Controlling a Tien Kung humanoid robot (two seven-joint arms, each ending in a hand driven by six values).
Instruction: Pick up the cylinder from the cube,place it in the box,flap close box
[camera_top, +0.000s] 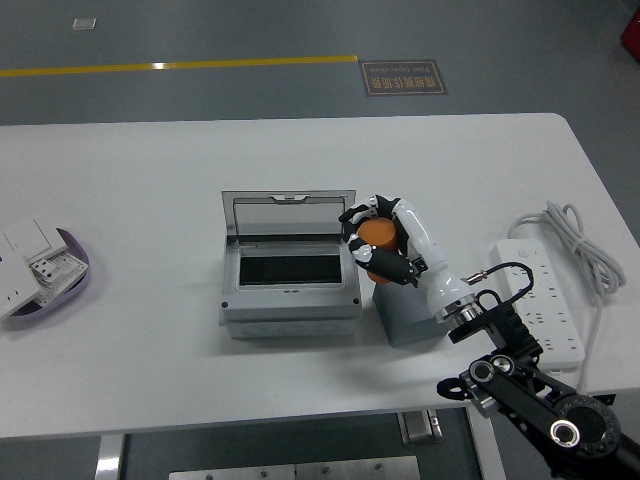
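We see the right hand (385, 245) curled around the orange cylinder (376, 235) atop the grey cube (405, 315), just beside the open box (288, 270) (lid upright); bare table (150, 180) surrounds them.

one white desk (150, 200), one grey box (288, 290) with its lid up, one orange cylinder (377, 237), one grey cube (405, 315), one power strip (545, 295), one purple tray (75, 262), one robot hand (385, 245).

My right hand (385, 245) is glossy white with black finger joints (a black cable loops behind), on a black, round-jointed arm (540, 395).
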